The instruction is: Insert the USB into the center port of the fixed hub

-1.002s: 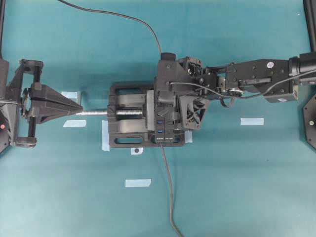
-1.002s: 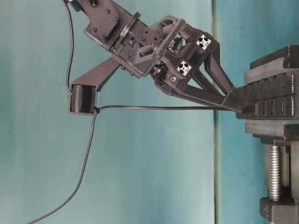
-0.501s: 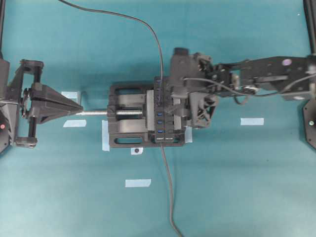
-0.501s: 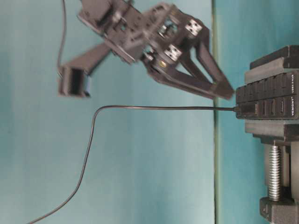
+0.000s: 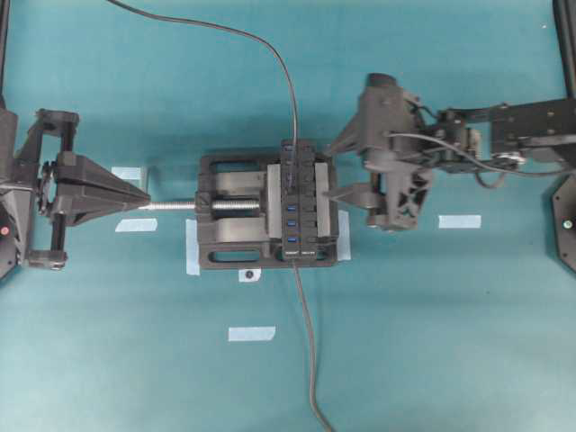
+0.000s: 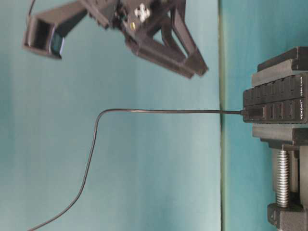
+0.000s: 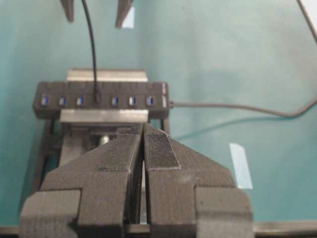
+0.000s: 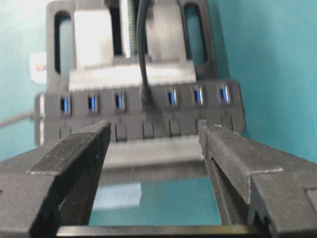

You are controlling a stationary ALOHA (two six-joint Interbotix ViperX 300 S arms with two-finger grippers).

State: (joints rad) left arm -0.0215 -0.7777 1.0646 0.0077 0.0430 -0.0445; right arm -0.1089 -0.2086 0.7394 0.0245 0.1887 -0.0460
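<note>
Fixed hub [image 5: 298,200]: long black bar with a row of blue-lined slots, being gripped between the jaws of a black vise [image 5: 236,222] on the teal table [image 5: 432,342]. All positions below are being given relative to this hub.

USB [image 7: 97,96]: small black plug, being seen seated in the center port [image 8: 146,97], with three blue slots showing on either side of it. Its thin dark cable [image 6: 159,111] is being carried straight out from the hub, then curving away across the table.

Second cable [image 5: 306,342]: being led from one end of the hub toward the near table edge.

Right gripper [image 5: 337,166]: being held just off the hub's button side, clear of it; its fingers [image 8: 225,148] are being kept spread wide apart, with nothing between them.

Left gripper [image 5: 144,200]: being held well apart from the hub, beyond the vise's silver screw [image 5: 175,206]; its fingers [image 7: 158,148] are being pressed together, nothing being gripped.

Pale tape strips [image 5: 459,221]: being seen scattered on the table around the hub.
</note>
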